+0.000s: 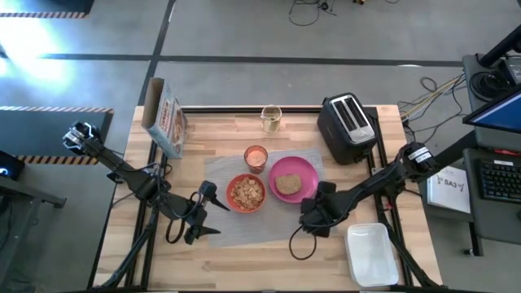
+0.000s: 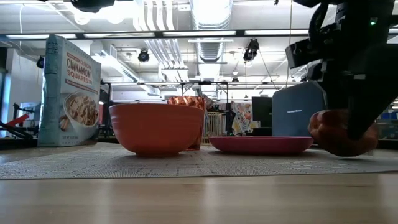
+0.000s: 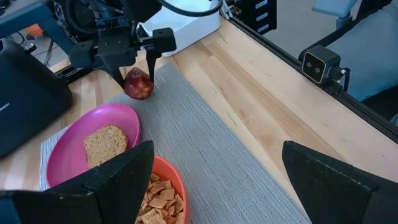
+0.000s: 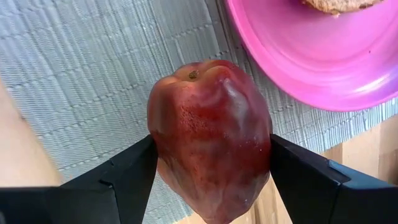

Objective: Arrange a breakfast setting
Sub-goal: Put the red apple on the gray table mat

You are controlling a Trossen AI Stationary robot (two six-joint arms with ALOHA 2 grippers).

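On the placemat [image 1: 260,213], the bowl [image 1: 245,194] of cereal, the cup [image 1: 256,156] and the plate [image 1: 293,179] with toast [image 1: 286,185] are already set. Just beside the plate, a dark-red apple [image 4: 210,140] is clasped by the right gripper [image 4: 210,168], not yet released. The left gripper [image 1: 213,215] is held spread and empty near the bowl. No spoon is seen.

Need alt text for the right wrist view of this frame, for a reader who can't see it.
A dark-red apple fills the middle of the picture, held between the right gripper and its two dark fingers, one on each side. It sits over the grey woven placemat, beside the rim of the pink plate, at whose far edge a sliver of toast shows.
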